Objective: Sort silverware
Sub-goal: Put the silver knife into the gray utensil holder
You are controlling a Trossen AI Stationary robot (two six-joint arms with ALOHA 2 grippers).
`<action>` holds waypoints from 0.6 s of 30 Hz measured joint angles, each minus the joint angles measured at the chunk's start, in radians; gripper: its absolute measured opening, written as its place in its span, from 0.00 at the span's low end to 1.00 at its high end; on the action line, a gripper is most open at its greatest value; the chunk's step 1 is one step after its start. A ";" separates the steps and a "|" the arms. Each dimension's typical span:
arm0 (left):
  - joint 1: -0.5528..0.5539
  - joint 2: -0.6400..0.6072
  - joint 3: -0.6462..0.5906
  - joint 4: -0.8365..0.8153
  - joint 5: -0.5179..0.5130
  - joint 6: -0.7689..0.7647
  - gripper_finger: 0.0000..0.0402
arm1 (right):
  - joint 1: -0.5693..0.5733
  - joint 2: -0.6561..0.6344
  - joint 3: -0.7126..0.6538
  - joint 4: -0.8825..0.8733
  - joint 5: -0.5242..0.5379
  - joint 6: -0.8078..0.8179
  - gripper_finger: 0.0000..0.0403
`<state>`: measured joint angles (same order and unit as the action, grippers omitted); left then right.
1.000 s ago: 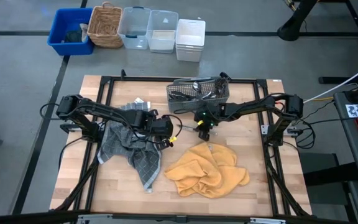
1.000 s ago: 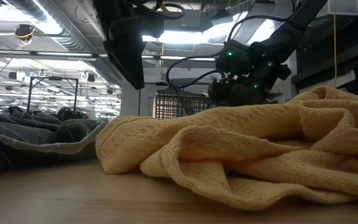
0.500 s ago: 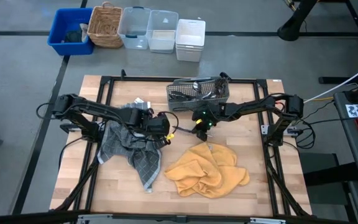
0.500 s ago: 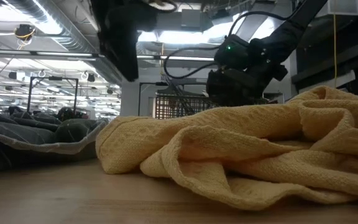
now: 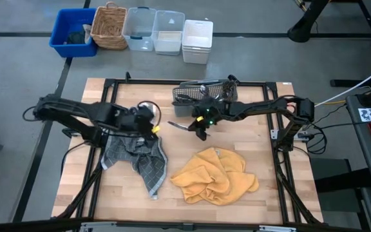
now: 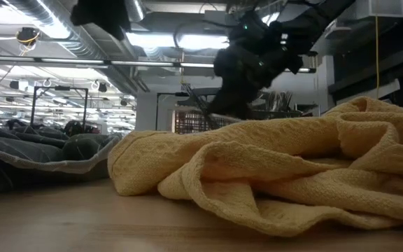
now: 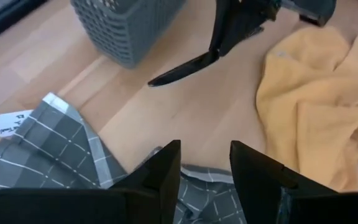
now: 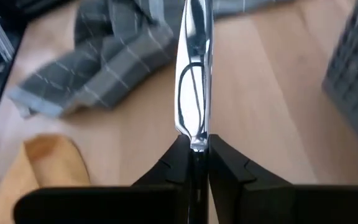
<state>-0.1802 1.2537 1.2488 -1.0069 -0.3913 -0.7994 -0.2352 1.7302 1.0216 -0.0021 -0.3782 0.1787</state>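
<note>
One knife (image 8: 192,93) is sticking out from the right gripper (image 5: 200,128), whose fingers are pinching it around its middle, above bare worktop (image 5: 263,154) just in front of the grey mesh caddy (image 5: 205,96); the left gripper (image 5: 152,124) is hanging over the checked grey cloth (image 5: 137,154), fingers spread and holding nothing.

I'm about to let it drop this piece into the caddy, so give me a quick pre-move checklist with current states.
1. Right gripper jaws clamped on the knife: ok.
2. Knife lifted clear of the table: ok.
3. Knife over the grey mesh caddy: not ok, it hangs beside it.
4. Left gripper out of the path, over the grey checked cloth: ok.
5. Which compartment is free: cannot tell.
</note>
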 joint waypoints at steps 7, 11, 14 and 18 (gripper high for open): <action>-0.019 -0.071 0.000 -0.009 -0.045 -0.036 0.32 | -0.001 0.000 0.100 0.000 0.000 -0.001 0.10; -0.019 -0.080 0.000 -0.008 -0.051 -0.026 0.32 | -0.001 0.000 0.158 -0.009 0.000 -0.009 0.10; -0.018 -0.080 0.000 -0.008 -0.052 -0.006 0.32 | -0.001 -0.001 0.210 -0.040 0.000 -0.059 0.10; -0.018 -0.080 0.000 -0.008 -0.066 0.014 0.32 | -0.008 -0.001 0.292 -0.109 0.002 -0.127 0.10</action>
<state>-0.1986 1.1736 1.2488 -1.0145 -0.4571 -0.7852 -0.2433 1.7294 1.3134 -0.1107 -0.3762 0.0515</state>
